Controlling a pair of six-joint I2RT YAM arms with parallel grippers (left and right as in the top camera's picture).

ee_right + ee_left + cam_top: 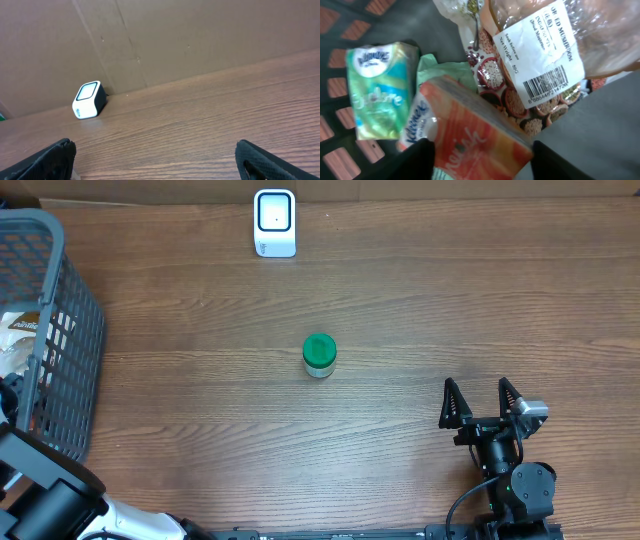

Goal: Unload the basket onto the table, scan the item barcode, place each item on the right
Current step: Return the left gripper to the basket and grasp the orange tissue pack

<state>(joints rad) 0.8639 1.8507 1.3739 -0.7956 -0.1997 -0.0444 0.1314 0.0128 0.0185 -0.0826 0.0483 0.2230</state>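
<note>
In the left wrist view my left gripper (482,161) is down inside the basket. Its dark fingers (415,160) are closing on both sides of an orange tissue pack (470,125), not yet gripping it. Beside that pack lie a green tissue pack (377,90) and a clear bag of dried mushrooms whose white barcode label (545,75) faces up. The white scanner (274,222) stands at the table's far edge and also shows in the right wrist view (88,100). My right gripper (482,402) rests open and empty at the near right (155,160).
The grey mesh basket (70,330) takes up the left edge of the table, and my left arm (50,500) reaches into it from the near left. A small jar with a green lid (319,355) stands mid-table. A cardboard wall (175,35) runs behind the scanner.
</note>
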